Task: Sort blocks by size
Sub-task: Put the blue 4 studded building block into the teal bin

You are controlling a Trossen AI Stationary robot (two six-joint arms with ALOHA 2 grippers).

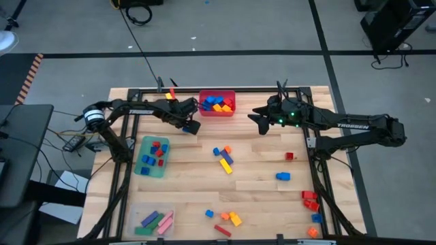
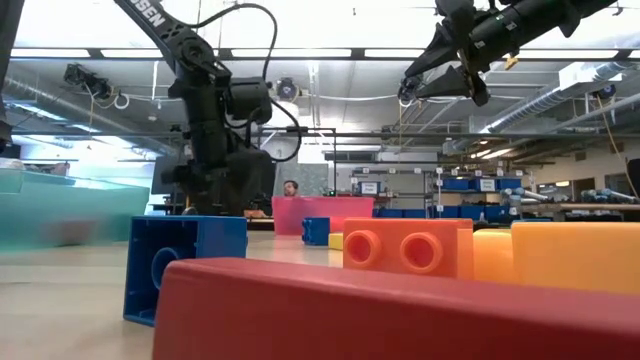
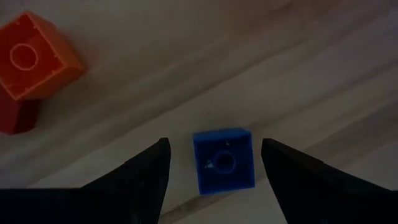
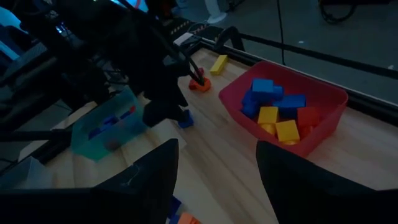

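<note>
blue block (image 3: 223, 162): on tabletop (image 1: 259, 163) near red bin (image 1: 217, 111), between left tool's fingers, not gripped
left tool (image 3: 214, 165): fingers apart, low over blue block
orange block (image 3: 34, 56): nearby, touching a red one (image 3: 17, 116)
right tool (image 1: 255, 120): fingers apart, raised beside red bin, empty
other blocks: scattered on tabletop, some in bins

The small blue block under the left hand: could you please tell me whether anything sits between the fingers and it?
Nothing visible does. In the left wrist view the small blue block lies on bare wood between the left hand's open fingers, with a gap on each side. The orange block and the red one beside it lie well off to one side.
</note>
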